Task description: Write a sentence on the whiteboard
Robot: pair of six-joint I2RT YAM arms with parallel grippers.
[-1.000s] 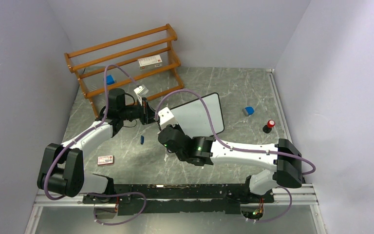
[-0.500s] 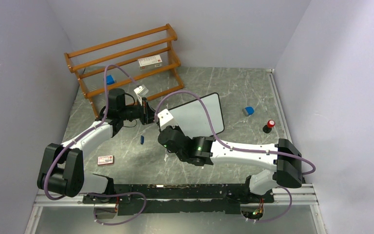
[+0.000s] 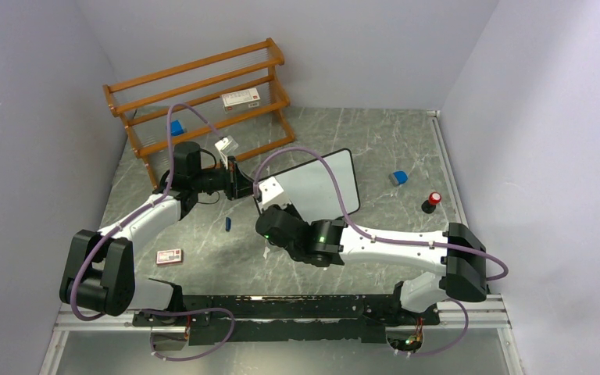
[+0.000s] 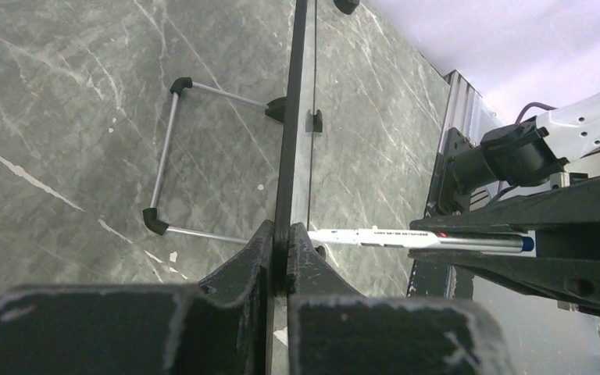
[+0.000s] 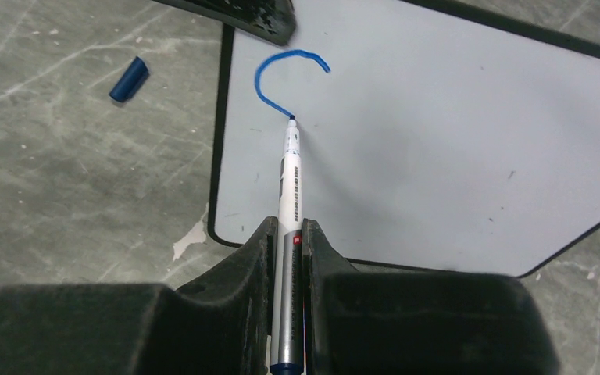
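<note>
Left jaws clamp the left edge of the whiteboard (image 3: 324, 183); right jaws grip a marker (image 5: 291, 168), its tip touching 1 curved blue stroke (image 5: 258, 78).

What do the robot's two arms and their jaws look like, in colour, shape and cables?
The left arm and the right arm have smooth white links between bulky black joints. A purple cable loops along each. A green light glows on one black joint of the right arm. The jaws are matte black and scuffed.
</note>
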